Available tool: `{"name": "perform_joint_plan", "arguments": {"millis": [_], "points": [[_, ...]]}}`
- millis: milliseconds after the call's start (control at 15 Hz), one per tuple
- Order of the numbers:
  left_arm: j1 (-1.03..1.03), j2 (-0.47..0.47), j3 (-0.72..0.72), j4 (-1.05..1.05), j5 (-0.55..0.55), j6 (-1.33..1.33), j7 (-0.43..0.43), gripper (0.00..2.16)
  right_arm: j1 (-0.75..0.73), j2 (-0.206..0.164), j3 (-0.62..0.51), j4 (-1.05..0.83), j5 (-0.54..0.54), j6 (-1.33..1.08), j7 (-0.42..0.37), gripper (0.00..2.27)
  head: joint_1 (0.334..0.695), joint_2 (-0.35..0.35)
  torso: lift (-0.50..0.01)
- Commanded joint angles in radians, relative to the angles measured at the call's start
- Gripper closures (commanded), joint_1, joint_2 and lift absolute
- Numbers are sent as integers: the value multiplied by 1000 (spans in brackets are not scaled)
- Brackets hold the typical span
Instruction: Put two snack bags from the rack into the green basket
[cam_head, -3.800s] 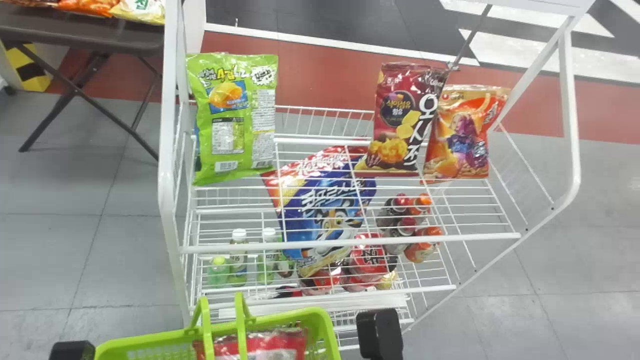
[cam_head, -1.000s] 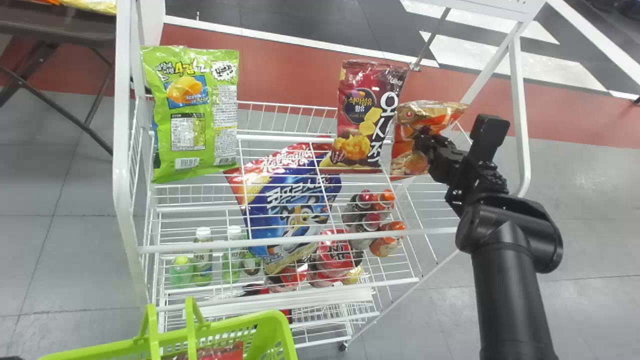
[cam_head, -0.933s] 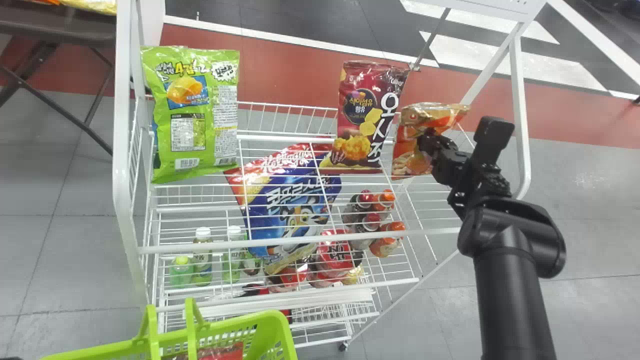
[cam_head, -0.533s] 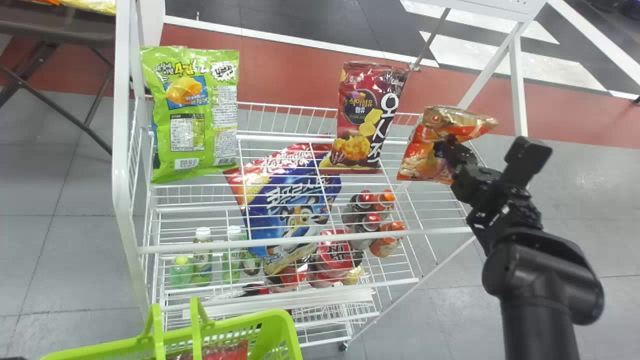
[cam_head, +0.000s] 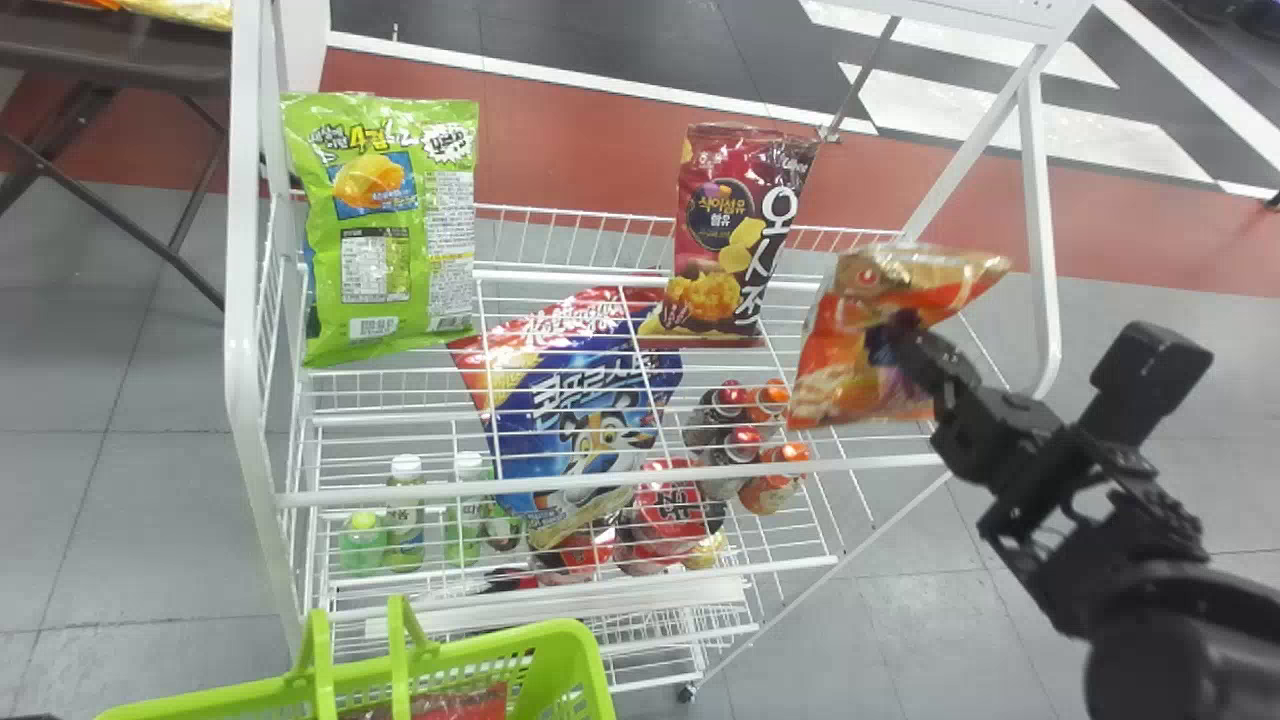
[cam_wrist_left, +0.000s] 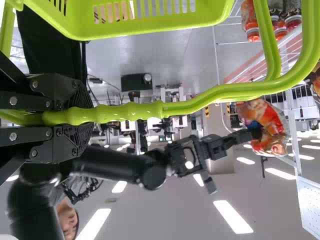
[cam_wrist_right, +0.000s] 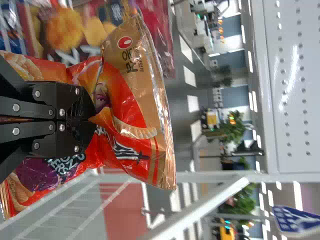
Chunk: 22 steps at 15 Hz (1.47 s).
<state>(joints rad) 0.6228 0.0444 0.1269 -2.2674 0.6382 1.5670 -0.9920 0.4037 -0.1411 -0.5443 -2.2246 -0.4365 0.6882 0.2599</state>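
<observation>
Right tool (cam_head: 905, 335): fingers clenched, pinching the middle of the orange snack bag (cam_head: 850, 370), held toward the right side of the rack (cam_head: 243, 300), near the dark red bag (cam_head: 720, 240). Left tool (cam_wrist_left: 82, 117): fingers closed around the handle (cam_wrist_left: 135, 112) of the green basket (cam_head: 560, 632), in front of the rack, a red packet (cam_head: 455, 703) inside.

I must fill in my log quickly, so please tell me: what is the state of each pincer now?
Left pincer: closed on the handle of the green basket.
Right pincer: closed on the orange snack bag.
</observation>
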Motion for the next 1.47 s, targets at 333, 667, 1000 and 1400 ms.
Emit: {"name": "perform_joint_plan", "arguments": {"millis": [333,667,1000,1400], "points": [[5,0,5,5,6,4,-5,1470,230,55,21,-247,-277,535,104,2078,695,-350,-6],[9,-9,-4,0,3,4,7,1470,242,55,153,-256,-366,836,116,2078,695,-350,-6],[9,-17,-4,5,0,4,22,1470,251,55,205,-271,-456,884,114,2078,695,-350,-6],[-18,-17,-6,14,-2,4,24,1470,195,38,237,-240,-357,884,-33,-2,695,-350,-6]]}}
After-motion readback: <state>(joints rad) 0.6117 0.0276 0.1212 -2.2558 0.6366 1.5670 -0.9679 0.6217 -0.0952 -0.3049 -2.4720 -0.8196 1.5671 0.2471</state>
